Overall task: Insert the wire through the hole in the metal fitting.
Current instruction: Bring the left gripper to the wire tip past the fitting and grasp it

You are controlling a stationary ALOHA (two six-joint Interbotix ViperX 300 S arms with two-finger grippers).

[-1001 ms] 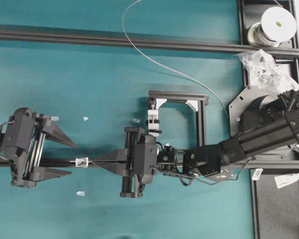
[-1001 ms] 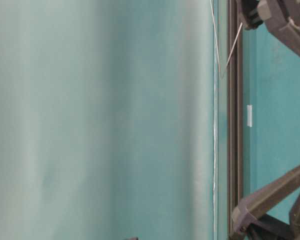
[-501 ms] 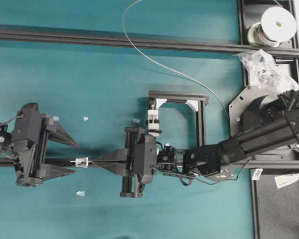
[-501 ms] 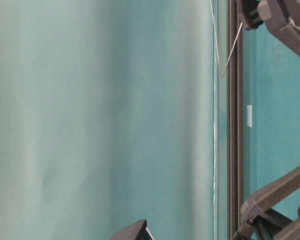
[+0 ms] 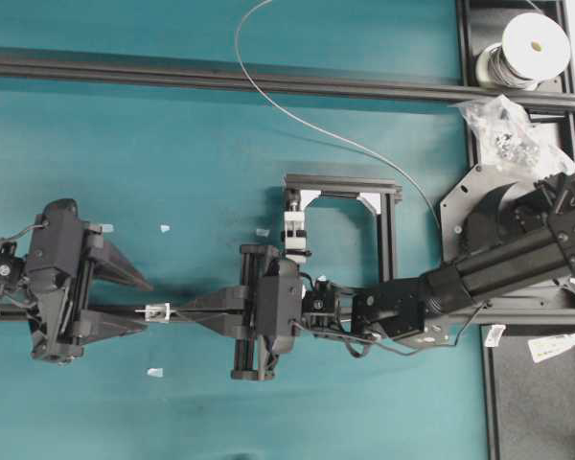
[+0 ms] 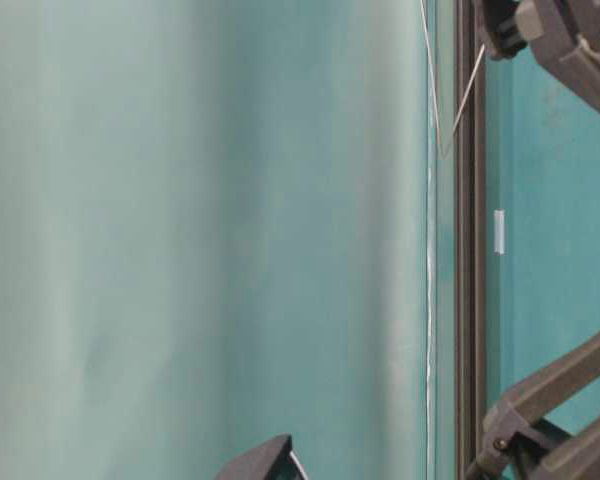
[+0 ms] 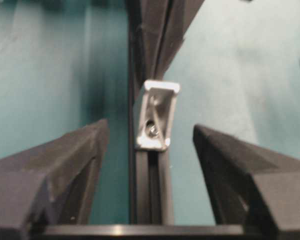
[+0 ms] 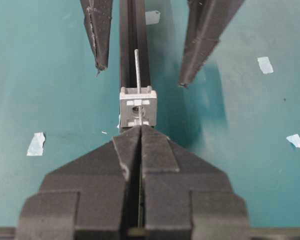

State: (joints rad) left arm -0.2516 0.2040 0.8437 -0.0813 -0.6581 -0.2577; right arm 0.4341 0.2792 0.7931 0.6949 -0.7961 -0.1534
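Right-wrist view shows wire [image 8: 137, 75] poking past the metal fitting [image 8: 137, 107].

left gripper [image 5: 134, 299]: matte black, boxy body, two long wedge fingers tapering to points
left fingers [image 7: 65, 170]: black foam-like pads, rough grainy faces
right gripper [image 5: 177, 309]: same black build, ribbed slide bar across the body
right fingers [image 8: 120, 165]: black pads, frayed edges
right arm [image 5: 498, 264]: black square-section link, small screws on the housing near the silver base plate [image 5: 460, 206]
cables: thin black leads looping under right arm's wrist joint; thin lead at left gripper's rear
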